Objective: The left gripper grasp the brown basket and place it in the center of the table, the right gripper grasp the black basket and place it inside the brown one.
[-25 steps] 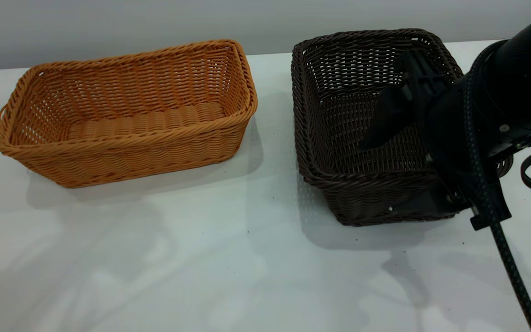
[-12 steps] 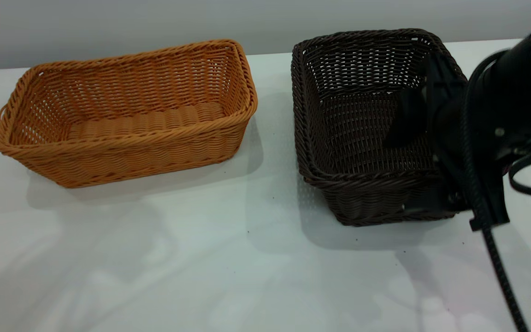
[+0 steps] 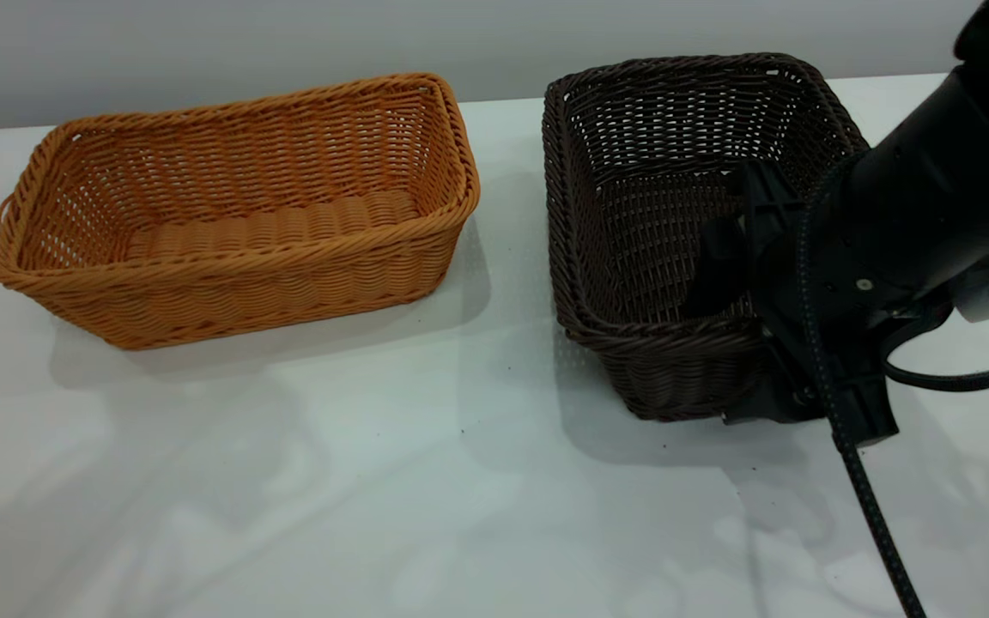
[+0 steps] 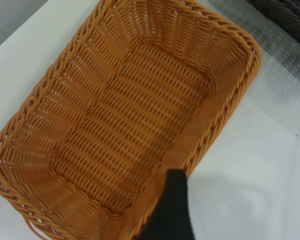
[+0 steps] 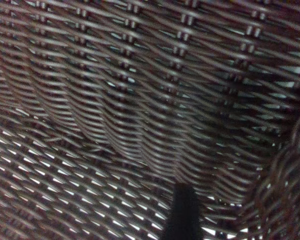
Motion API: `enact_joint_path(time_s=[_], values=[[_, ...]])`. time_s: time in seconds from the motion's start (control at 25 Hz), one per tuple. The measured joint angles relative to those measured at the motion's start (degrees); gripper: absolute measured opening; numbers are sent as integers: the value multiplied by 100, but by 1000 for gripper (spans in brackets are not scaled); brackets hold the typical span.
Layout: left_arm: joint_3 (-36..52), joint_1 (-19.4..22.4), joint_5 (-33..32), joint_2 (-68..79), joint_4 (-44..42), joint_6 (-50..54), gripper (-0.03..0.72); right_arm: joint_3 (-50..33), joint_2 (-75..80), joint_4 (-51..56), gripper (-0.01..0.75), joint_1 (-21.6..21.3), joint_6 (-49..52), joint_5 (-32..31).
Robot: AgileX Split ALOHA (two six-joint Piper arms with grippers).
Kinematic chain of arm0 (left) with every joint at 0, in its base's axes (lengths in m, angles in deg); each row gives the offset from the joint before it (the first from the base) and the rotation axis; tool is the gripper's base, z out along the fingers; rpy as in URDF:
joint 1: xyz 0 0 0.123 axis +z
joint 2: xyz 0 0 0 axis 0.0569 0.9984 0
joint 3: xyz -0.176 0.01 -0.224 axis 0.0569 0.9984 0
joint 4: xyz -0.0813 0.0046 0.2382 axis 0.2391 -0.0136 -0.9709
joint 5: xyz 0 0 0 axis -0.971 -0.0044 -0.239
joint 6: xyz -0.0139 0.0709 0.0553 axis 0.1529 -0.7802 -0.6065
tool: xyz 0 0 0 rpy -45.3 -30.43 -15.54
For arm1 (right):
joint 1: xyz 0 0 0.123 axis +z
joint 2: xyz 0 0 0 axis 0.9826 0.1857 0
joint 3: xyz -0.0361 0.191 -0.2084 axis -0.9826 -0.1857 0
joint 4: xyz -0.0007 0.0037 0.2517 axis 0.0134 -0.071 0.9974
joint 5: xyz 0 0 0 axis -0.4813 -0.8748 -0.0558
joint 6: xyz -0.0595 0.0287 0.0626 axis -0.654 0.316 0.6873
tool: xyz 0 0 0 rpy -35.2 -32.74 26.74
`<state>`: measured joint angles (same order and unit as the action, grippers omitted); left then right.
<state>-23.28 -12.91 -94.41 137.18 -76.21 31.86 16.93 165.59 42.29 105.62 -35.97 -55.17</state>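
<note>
The brown basket (image 3: 237, 215) stands on the white table (image 3: 374, 498) at the back left. It fills the left wrist view (image 4: 125, 115). My left gripper (image 4: 235, 200) hovers above its long rim, open. One black finger (image 4: 174, 200) shows over the rim and the other is out of view. The black basket (image 3: 658, 215) stands at the right. My right gripper (image 3: 739, 343) is open and straddles its front wall near the right corner. One finger (image 3: 712, 270) is inside, the other part outside. The right wrist view shows the dark weave (image 5: 140, 100) close up and one finger (image 5: 182, 215).
A gap of bare table lies between the two baskets. The front half of the table holds only shadows and a few dark specks. The right arm's braided cable (image 3: 876, 524) hangs down to the front right. A grey wall runs behind the table.
My right gripper has swung lower and toward the front wall of the black basket, with its inner finger now deeper inside. Neither basket has moved.
</note>
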Motion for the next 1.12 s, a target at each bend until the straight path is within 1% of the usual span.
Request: enact_joint_path(time_s=[0.08,0.16,0.24,0.28,0.48,0.68,0.96,1.12], values=[[0,0,-14,0,-12,0,614,0,7,14,499,0,0,7],[0,0,-14,8,-27,-9,598,6,7,20,419,0,0,98],[0,0,-8,63,-33,-34,577,6,7,60,300,0,0,126],[0,0,22,107,-33,-34,568,6,7,76,278,0,-13,136],[0,0,331,477,-126,-113,552,6,7,103,280,0,-13,142],[0,0,402,1126,-374,-432,552,11,-13,109,280,0,-111,140],[0,0,485,2043,-350,-1005,552,27,-24,122,280,-5,-512,110],[0,0,506,2349,-340,-1307,551,27,-24,122,280,-4,-535,86]])
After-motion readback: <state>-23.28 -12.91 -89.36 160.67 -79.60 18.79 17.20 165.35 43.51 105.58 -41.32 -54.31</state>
